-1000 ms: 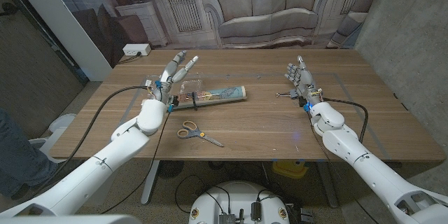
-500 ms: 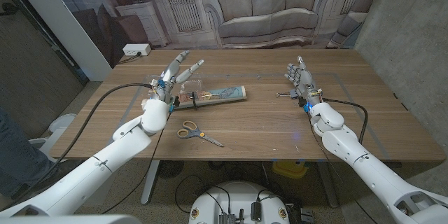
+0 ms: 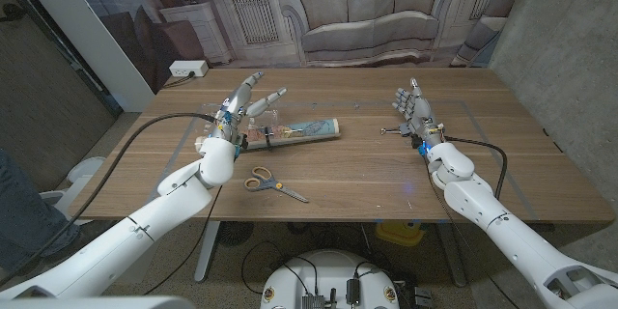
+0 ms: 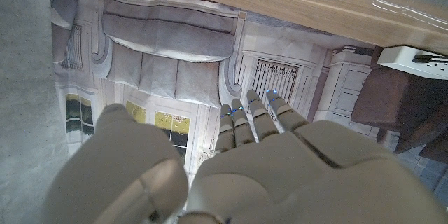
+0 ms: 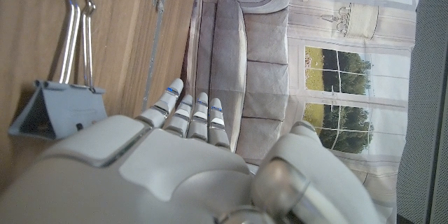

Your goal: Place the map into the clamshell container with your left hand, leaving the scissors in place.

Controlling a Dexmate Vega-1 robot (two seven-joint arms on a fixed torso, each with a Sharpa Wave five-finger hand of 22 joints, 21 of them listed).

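Here the left hand hovers over the clear plastic clamshell container, its fingers spread apart and holding nothing. The long rolled-up paper map — pale blue and tan print — lies on the wooden tabletop, one end at the container. The right hand stands released beside a silver binder clip. Orange-and-grey-handled scissors lie nearer the robot — no lettering is legible.

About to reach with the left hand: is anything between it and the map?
Nothing visible. The left hand is open above the clamshell container, with the map just beside it. The scissors lie nearer the robot, off that path.
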